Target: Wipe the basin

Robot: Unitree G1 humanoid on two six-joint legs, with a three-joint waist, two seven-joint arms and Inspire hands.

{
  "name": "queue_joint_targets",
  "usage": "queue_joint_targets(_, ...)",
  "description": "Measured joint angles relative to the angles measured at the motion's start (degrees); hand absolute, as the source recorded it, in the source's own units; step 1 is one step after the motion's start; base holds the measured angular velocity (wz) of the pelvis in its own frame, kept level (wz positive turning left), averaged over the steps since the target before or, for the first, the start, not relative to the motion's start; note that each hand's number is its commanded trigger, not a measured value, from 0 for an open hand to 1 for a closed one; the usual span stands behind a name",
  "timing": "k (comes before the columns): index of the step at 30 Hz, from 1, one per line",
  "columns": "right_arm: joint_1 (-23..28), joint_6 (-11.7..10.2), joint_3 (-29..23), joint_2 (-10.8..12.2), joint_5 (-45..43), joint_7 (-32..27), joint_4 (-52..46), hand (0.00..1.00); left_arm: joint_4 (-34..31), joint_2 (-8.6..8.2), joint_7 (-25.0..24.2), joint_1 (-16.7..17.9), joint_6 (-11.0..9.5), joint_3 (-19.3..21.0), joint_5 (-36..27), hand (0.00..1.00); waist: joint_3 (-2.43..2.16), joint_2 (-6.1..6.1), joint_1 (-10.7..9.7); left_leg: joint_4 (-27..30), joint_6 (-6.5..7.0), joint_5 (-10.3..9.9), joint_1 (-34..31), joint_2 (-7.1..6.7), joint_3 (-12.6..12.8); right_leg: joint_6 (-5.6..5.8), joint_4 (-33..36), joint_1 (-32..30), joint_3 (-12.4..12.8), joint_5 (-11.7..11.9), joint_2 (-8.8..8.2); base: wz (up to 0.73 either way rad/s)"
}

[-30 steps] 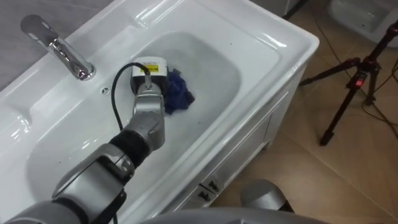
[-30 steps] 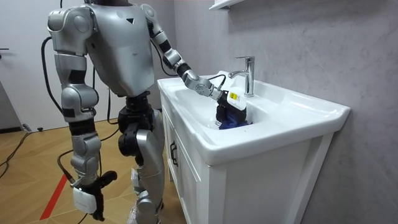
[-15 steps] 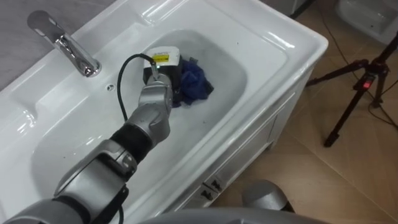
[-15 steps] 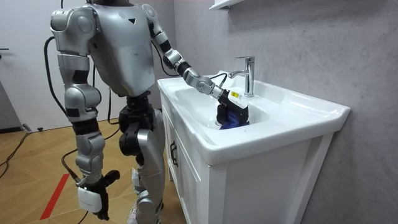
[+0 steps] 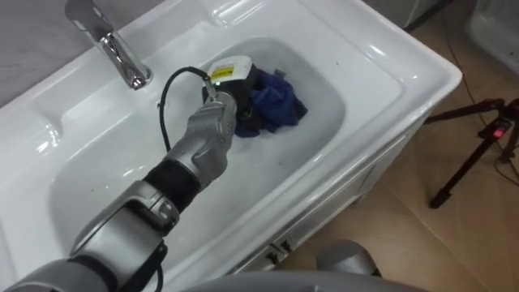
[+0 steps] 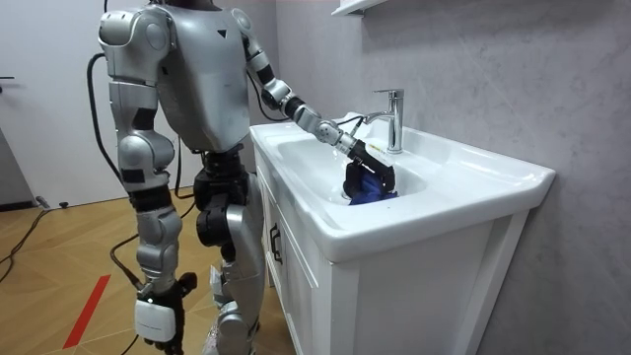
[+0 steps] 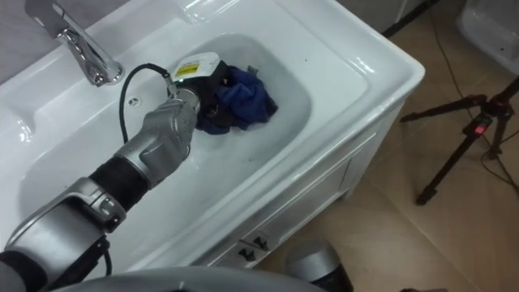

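Basin (image 5: 381, 61), white and set in a cabinet surface, has a crumpled blue cloth (image 5: 278, 102) on its floor, towards the bowl's right end, away from the chrome tap (image 5: 117, 47). The left hand (image 5: 233, 104) reaches down into the bowl and rests against the cloth. Whether it is clamped on the cloth cannot be told. A yellow label sits on its back, the print too small to read. The robot stands at the cabinet's front, its right hand (image 6: 158, 314) hanging by its leg, its state unclear.
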Motion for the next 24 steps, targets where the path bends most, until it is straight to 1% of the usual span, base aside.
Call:
queue_joint_targets(2,0.21,-0.08,0.00,0.17,0.00,0.00,-0.01,0.00,0.01,0.29,0.00,0.00,-0.68,0.00,0.00,1.00,0.02,-0.28,0.14,0.03,0.00,0.00,0.00,0.03,0.01,-0.08,-0.11,0.07,0.02,0.05,0.04,0.00)
queue_joint_targets(4,0.54,-0.15,0.05,0.20,-0.03,-0.14,-0.01,0.00,0.07,0.45,0.00,0.03,-1.75,0.00,0.00,1.00,0.02,-0.32,0.48,0.08,0.00,0.00,0.00,0.06,0.02,-0.20,-0.56,0.21,0.11,0.19,0.08,-0.02)
queue_joint_targets(5,0.61,-0.19,0.06,0.24,-0.03,-0.20,-0.01,0.00,0.07,0.43,0.00,0.03,-1.96,0.00,-0.01,1.00,0.01,-0.32,0.66,0.11,0.00,0.00,0.00,0.10,0.02,-0.21,-0.66,0.25,0.14,0.27,0.12,-0.04)
queue_joint_targets(7,1.05,-0.77,0.06,0.46,-0.02,-0.59,0.01,0.00,0.07,0.48,0.00,0.14,-2.78,0.00,-0.13,1.00,0.01,-0.31,1.02,0.20,0.00,0.00,0.00,0.23,0.02,-0.29,-0.80,0.35,0.14,0.40,0.25,0.00)
queue_joint_targets(10,1.67,-1.09,0.07,0.49,0.00,-0.61,0.03,0.00,0.15,0.54,0.00,0.24,-3.30,-0.01,-0.64,1.00,0.01,-0.31,1.04,0.70,0.00,0.00,0.01,0.31,0.02,-0.37,-0.82,0.50,0.21,0.45,0.28,0.00)
queue_joint_targets(14,2.02,-1.11,0.12,0.68,-0.10,-0.50,-0.05,0.00,0.57,0.24,0.00,0.89,-3.49,-0.02,-0.59,1.00,0.00,-0.30,1.16,1.05,-0.01,-0.01,0.82,0.27,0.23,-0.42,-1.34,1.00,0.60,0.43,0.37,-0.05)
queue_joint_targets(17,2.14,-1.12,1.38,0.78,-0.34,0.31,0.00,0.00,1.34,0.35,-0.01,0.92,-3.59,-0.01,-0.58,1.00,-0.02,-0.32,1.15,1.14,-0.01,-0.01,1.03,0.25,0.24,-0.49,-1.63,1.29,1.07,0.50,0.50,-0.08)
queue_joint_targets(18,2.30,-1.08,2.21,0.72,-0.47,0.73,-0.01,0.00,2.03,0.40,-0.01,0.94,-4.14,0.00,-0.56,1.00,-0.03,-0.37,1.15,1.09,-0.01,-0.01,1.35,0.27,0.25,-0.50,-1.67,1.61,1.09,0.52,0.50,0.00)
queue_joint_targets(20,2.57,-1.05,2.33,0.74,-1.31,1.17,-0.02,0.00,3.41,0.15,-0.01,1.25,-4.85,0.21,-0.57,1.00,-0.14,-0.56,1.19,1.09,-0.01,-0.01,2.00,0.26,0.24,-0.50,-1.77,2.27,1.09,0.51,0.48,-0.02)
queue_joint_targets(22,2.66,-1.04,2.36,0.94,-4.33,1.46,-0.06,0.00,3.99,0.03,-0.01,1.88,-5.61,1.21,0.14,1.00,-0.18,-0.71,1.37,1.05,-0.01,-0.01,2.24,0.23,0.73,-0.50,-1.81,2.39,1.22,0.51,0.52,-0.05)
queue_joint_targets(24,2.41,-0.92,2.23,1.01,-7.02,1.67,0.17,0.00,4.15,-0.27,-0.01,3.28,-5.72,2.43,0.60,1.00,-0.21,-0.95,1.33,0.81,-0.01,-0.01,2.83,0.12,0.76,-0.50,-1.87,2.76,1.52,0.51,0.67,-0.08)
